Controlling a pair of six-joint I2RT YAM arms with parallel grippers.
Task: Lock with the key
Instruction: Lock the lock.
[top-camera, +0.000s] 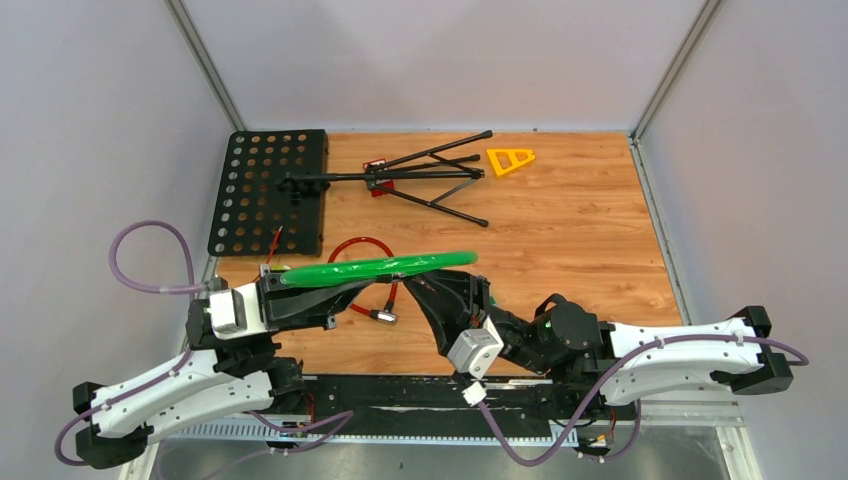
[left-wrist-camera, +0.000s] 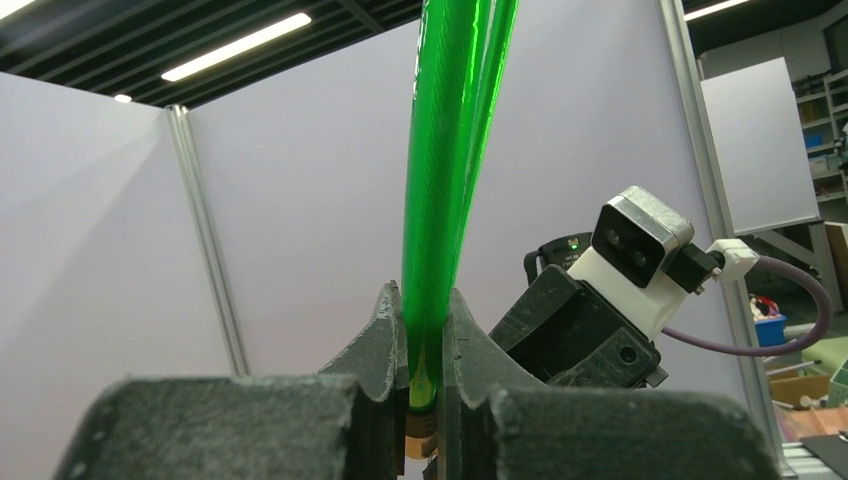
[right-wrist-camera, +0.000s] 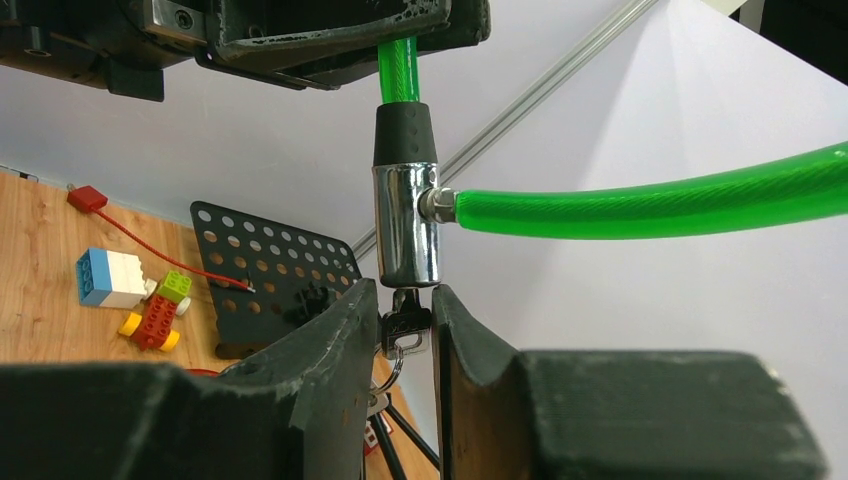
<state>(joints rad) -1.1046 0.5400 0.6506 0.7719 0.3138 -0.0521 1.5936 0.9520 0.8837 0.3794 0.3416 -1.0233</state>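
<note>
Lock cylinder (right-wrist-camera: 407, 225), chromed with a black collar, hangs upright in the air above the wooden table (top-camera: 560, 230). Just above the cylinder, the left gripper (left-wrist-camera: 425, 340) is clamped tight on the green cable (top-camera: 380, 267), which runs up out of the collar; a second stretch of the same cable leaves the cylinder's side and goes off level. Directly below the cylinder the key (right-wrist-camera: 404, 325) sits in its underside, a key ring (right-wrist-camera: 385, 375) dangling beneath. The right gripper (right-wrist-camera: 405, 300) reaches up from under the cylinder, its fingers (right-wrist-camera: 330, 340) flanking the key's head with little gap; whether they pinch it cannot be told. Beyond the cylinder, on the table, lie a black perforated music stand (top-camera: 268, 190) and toy bricks (right-wrist-camera: 110, 278)
</note>
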